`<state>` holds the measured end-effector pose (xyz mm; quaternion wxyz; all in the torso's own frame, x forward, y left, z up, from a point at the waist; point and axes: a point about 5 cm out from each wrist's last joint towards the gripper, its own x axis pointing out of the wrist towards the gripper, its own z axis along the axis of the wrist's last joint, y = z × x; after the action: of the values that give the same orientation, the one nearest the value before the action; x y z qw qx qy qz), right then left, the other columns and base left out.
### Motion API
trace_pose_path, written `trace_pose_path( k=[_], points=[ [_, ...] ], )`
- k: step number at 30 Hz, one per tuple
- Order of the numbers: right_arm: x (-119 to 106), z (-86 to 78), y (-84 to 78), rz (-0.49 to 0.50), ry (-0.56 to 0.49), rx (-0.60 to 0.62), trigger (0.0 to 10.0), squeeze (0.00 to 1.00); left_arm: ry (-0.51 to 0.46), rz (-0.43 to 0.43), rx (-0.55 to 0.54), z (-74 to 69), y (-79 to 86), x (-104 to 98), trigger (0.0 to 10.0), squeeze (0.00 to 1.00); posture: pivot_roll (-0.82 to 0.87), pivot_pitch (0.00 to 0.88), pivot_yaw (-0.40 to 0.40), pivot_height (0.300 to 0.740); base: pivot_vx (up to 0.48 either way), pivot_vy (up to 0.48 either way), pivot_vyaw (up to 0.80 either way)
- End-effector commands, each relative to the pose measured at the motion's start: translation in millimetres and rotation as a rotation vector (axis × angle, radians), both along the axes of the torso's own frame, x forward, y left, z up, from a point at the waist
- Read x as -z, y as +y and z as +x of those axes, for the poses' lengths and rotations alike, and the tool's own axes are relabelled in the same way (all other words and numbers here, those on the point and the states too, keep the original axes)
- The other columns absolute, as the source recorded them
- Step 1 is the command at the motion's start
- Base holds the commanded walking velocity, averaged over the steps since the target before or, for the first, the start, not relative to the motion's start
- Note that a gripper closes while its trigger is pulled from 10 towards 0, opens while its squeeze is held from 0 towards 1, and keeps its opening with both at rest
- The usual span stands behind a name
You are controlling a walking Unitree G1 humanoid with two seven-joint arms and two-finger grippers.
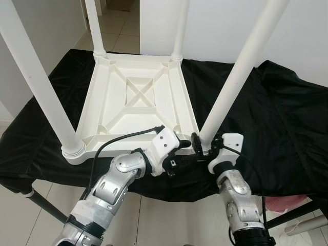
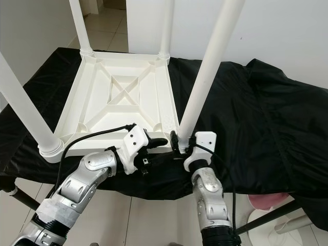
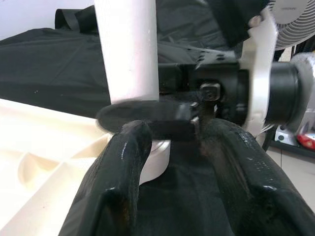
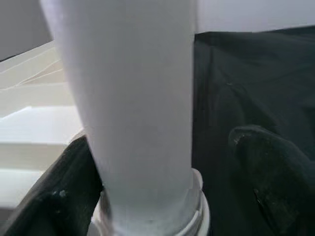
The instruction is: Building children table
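Both silver arms reach forward from the near edge, their wrists meeting at the near right corner of the table (image 1: 138, 100). This white plastic table lies upside down on the desk (image 1: 287, 118), which is draped in black cloth; its ribbed underside faces up and four white legs stand upward from the corners. Right gripper (image 1: 197, 145) sits at the base of the near right leg (image 1: 230, 82), just above the collar where the leg enters its socket; the right wrist view shows one black finger (image 4: 270, 172) to one side of the leg and the other to the opposite side, with a gap visible between at least one finger and the leg, so the gripper straddles the leg unclenched. Left gripper (image 1: 185, 146) points rightward along the near rim toward the same leg base; its fingers (image 3: 123, 162) are spread apart with only cloth and the leg collar between them, grasping nothing, tips close to the right gripper. Near left leg (image 1: 38, 82) stands seated in its corner collar. Far left leg (image 1: 94, 25) and far right leg (image 1: 179, 25) stand upright at the far corners. Pale tiled floor (image 1: 115, 31) lies beyond the desk.
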<state>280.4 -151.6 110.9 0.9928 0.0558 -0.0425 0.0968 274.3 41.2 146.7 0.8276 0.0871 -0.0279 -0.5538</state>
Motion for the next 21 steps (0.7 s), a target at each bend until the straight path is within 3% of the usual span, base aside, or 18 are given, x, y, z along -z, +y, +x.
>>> trace_pose_path(
  k=[1, 4, 11, 21],
  points=[
    [1, -2.1, -3.4, 0.009, 0.002, 0.007, 10.0, 0.04, -0.003, 0.003, 0.0, -0.9, 0.7, 0, 10.0, 0.0, -0.03, 0.0, -0.055, 0.74, 0.0, 0.0, 0.0],
    [4, -4.8, -12.2, -0.06, -0.002, -0.048, 10.0, 0.0, -0.002, 0.014, -0.008, 0.8, 5.0, 1, 10.0, 0.0, -0.03, 0.0, -0.051, 0.74, 0.0, 0.0, 0.0],
    [2, 3.1, -24.9, -0.11, -0.035, 0.009, 10.0, 0.0, -0.001, 0.025, -0.017, 2.3, 9.8, 1, 10.0, 0.0, -0.02, 0.0, -0.05, 0.74, 0.0, 0.0, 0.0],
    [-9, 19.2, -20.0, -0.206, -0.078, -0.053, 10.0, 0.0, -0.017, 0.038, -0.07, 13.8, 21.0, -3, 10.0, 0.0, -0.03, 0.0, -0.061, 0.74, 0.0, 0.0, 0.0]
  ],
)
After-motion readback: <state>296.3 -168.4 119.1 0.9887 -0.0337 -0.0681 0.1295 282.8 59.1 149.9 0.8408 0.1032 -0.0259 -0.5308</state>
